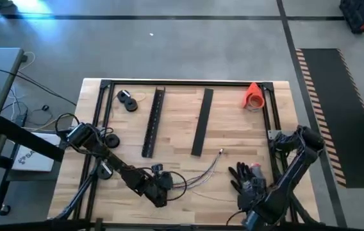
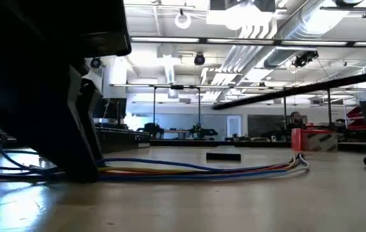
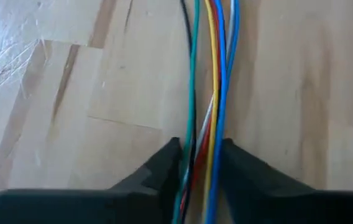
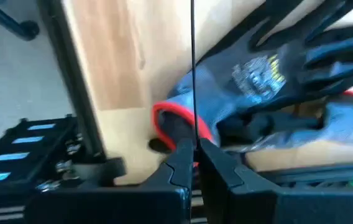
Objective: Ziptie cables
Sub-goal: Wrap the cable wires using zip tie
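No writing can be read on anything; a pale mark on the grey glove (image 4: 270, 93) is too blurred to make out. At the table's near edge the left gripper (image 3: 198, 155) pinches a stretch partway along the cables (image 3: 212, 74), which run away across the wooden table (image 1: 233, 128), while the right gripper (image 4: 193, 152), pressed on a thin black strand, sits just before the glove. Farther back lie two black bars (image 1: 153, 122), a black roll (image 1: 127, 101) and an orange cone (image 1: 254, 95).

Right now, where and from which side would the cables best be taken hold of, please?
Grip the cables near their free end, where they draw into one tight bunch, coming straight down with the fingers across the run. They lie flat, and the left gripper holds them partway along.
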Controlling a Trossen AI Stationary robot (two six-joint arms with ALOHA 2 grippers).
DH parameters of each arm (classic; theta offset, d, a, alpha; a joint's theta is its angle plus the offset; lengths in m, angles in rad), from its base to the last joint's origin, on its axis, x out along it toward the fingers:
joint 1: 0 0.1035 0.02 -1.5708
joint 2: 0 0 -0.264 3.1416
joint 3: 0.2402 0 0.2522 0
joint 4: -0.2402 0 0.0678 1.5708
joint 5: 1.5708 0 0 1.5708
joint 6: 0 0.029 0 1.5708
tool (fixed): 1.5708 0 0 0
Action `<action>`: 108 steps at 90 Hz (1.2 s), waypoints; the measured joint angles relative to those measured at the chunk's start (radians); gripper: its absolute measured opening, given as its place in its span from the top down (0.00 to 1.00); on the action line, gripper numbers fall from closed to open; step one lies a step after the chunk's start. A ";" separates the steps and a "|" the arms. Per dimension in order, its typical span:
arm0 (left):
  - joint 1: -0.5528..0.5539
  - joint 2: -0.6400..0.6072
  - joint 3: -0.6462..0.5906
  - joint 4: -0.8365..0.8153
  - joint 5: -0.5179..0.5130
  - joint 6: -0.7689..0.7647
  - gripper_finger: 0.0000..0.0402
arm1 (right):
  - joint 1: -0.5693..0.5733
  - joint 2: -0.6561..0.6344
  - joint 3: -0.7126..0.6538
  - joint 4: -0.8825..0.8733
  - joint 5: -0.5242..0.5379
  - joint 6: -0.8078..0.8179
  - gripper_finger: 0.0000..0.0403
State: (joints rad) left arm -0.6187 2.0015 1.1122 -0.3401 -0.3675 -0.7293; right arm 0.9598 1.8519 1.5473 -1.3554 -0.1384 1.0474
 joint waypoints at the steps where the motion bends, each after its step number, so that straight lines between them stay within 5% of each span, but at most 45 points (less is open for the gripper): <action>1: 0.001 0.000 0.000 -0.001 0.002 0.000 0.88 | 0.001 0.000 0.001 0.000 -0.003 0.004 1.00; 12: 0.006 -0.002 0.000 -0.002 0.029 0.006 0.98 | 0.017 0.000 0.004 0.010 -0.048 0.031 1.00; 87: 0.023 -0.140 0.053 0.005 -0.030 -0.075 1.00 | -0.048 0.090 0.001 0.009 -0.049 0.027 1.00; 108: 0.013 -0.142 0.055 0.071 0.021 -0.046 1.00 | -0.151 0.146 0.002 0.009 0.015 0.187 1.00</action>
State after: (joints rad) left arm -0.6056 1.8590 1.1667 -0.2687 -0.3463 -0.7749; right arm 0.8083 1.9983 1.5490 -1.3460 -0.1238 1.2345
